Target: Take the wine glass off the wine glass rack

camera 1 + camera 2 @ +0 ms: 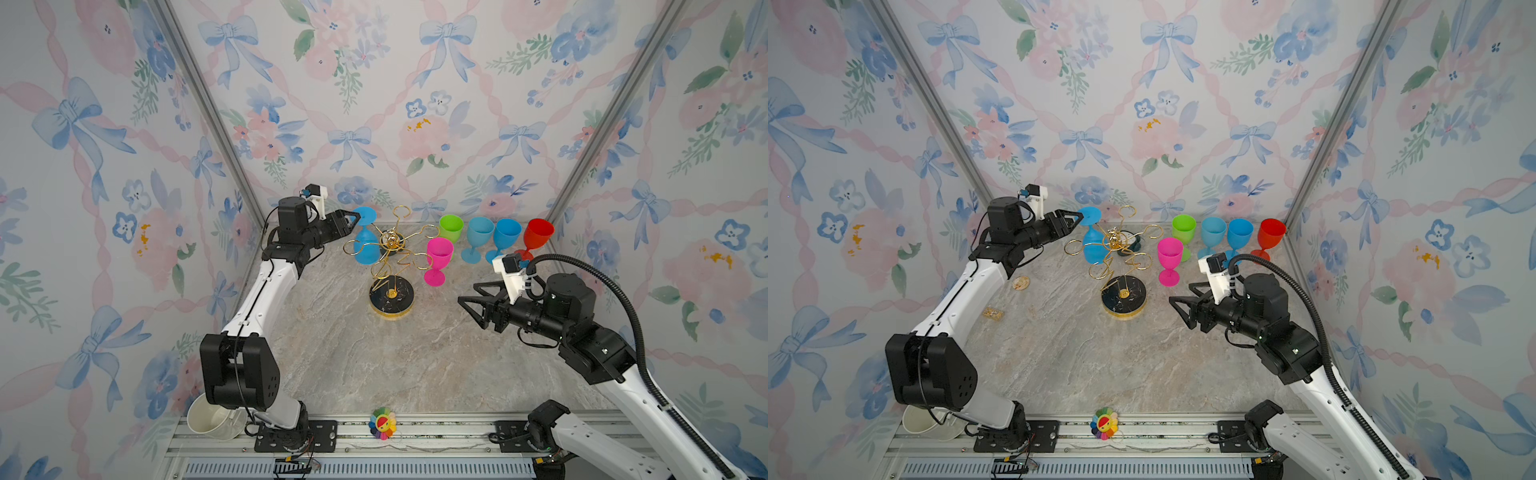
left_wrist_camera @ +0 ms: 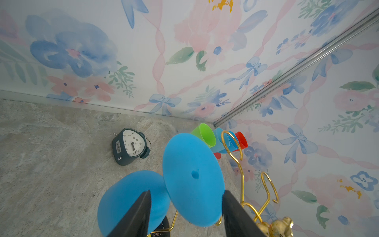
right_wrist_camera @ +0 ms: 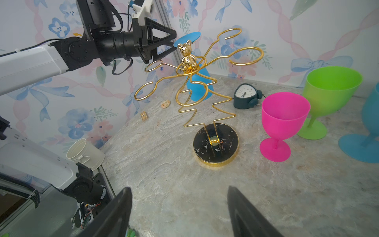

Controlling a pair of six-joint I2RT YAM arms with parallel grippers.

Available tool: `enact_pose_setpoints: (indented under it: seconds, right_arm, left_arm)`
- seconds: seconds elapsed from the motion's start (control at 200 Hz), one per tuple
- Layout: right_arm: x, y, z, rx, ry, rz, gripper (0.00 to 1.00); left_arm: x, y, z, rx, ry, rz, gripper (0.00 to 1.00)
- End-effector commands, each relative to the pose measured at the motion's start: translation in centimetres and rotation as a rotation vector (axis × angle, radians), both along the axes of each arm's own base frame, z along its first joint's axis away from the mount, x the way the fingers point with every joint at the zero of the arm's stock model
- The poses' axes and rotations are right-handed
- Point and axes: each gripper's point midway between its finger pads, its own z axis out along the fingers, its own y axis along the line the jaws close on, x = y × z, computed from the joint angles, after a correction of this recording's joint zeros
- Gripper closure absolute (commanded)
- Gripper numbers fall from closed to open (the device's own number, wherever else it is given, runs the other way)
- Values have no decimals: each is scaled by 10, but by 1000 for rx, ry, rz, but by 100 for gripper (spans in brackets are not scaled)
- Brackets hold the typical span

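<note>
The wine glass rack [image 1: 391, 301] [image 1: 1124, 298] [image 3: 216, 143] stands mid-table, gold wire arms over a black round base. One blue wine glass [image 1: 365, 249] [image 1: 1093, 248] [image 3: 198, 90] hangs upside down from a far-left arm, its flat foot [image 2: 192, 178] uppermost. My left gripper [image 1: 356, 216] [image 1: 1080, 216] [image 2: 186, 191] is open around that foot: one finger touches its rim, while a gap remains at the other, which stands in front of the bowl. My right gripper [image 1: 467, 293] [image 1: 1179, 292] [image 3: 179, 188] hangs open and empty right of the rack, high over the table.
A pink glass [image 1: 438, 259] stands just right of the rack. Green [image 1: 451, 227], two blue [image 1: 478, 237] and red [image 1: 538, 235] glasses line the back. A small clock [image 3: 245, 98] sits behind the rack. A white cup [image 1: 212, 419] and rainbow flower [image 1: 382, 423] lie at the front rail.
</note>
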Motion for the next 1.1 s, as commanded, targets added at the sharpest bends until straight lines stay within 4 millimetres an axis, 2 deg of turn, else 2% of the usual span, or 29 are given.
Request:
enact_pose_setpoints:
  seconds: [0.0, 0.535, 0.865, 1.095]
  right_arm:
    - [-5, -1, -9, -12, 13, -1, 25]
    - [-10, -7, -14, -8, 20, -20, 25]
    - [-10, -7, -17, -7, 29, -25, 25]
    - [-9, -8, -20, -12, 32, -33, 25]
  left_arm:
    - [3, -5, 3, -26, 9, -20, 45]
    - [4, -11, 2, -49, 27, -33, 51]
    - [3, -13, -1, -60, 42, -46, 72]
    - [0, -13, 5, -64, 32, -48, 77]
